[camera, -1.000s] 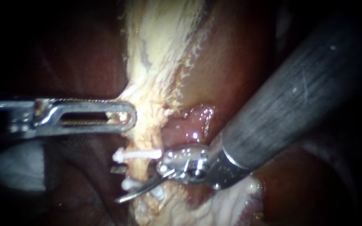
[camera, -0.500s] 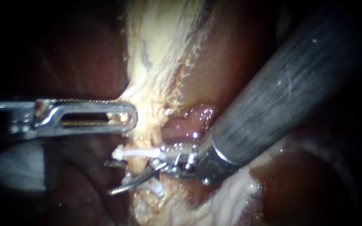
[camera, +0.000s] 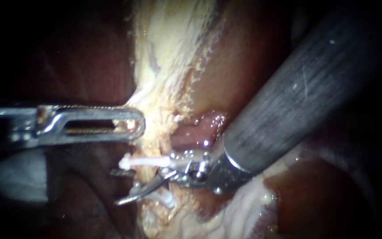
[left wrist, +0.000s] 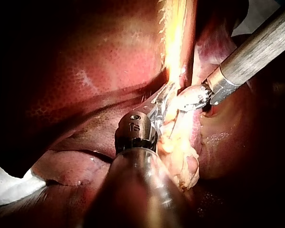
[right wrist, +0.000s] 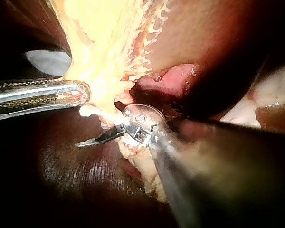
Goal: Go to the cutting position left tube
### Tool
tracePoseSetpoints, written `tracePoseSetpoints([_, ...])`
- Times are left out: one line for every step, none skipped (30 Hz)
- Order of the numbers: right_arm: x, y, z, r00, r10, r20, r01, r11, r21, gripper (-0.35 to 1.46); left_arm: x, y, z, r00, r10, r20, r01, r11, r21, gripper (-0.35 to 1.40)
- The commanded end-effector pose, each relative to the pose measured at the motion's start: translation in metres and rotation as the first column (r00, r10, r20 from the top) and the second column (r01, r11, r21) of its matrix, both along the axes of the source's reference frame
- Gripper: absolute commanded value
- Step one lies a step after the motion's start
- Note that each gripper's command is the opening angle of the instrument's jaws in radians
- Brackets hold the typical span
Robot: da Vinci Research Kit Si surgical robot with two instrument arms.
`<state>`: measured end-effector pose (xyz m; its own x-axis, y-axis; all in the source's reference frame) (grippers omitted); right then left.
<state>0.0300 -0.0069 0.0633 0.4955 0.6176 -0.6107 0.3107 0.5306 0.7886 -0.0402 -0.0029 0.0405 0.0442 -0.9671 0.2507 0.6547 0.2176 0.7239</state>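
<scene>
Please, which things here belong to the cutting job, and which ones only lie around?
For the job: right instrument, clipped tube, white clip, left instrument.
Only lying around: liver, white cloth.

Ragged strip of pale yellow fatty tissue (camera: 164, 57) runs right down the middle, with the mottled dark red liver (left wrist: 85, 66) lying alongside it. There's a wet, shiny pink patch (camera: 206, 124) just beside the strip. Something white (camera: 14, 177) sits well off in the dark, can't tell what.
</scene>
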Motion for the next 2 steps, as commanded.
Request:
tracePoseSetpoints([0.0000, 0.0000, 0.0000, 1.0000, 0.000, 0.003, 0.000, 1.000, 0.005, 1.20, 0.0000, 0.0000, 0.0000, 1.0000, 0.000, 0.000, 0.000, 1.000, 0.000, -0.35])
tracePoseSetpoints([0.0000, 0.0000, 0.0000, 1.0000, 0.000, 0.003, 0.000, 1.000, 0.005, 1.20, 0.0000, 0.0000, 0.0000, 1.0000, 0.000, 0.000, 0.000, 1.000, 0.000, -0.35])
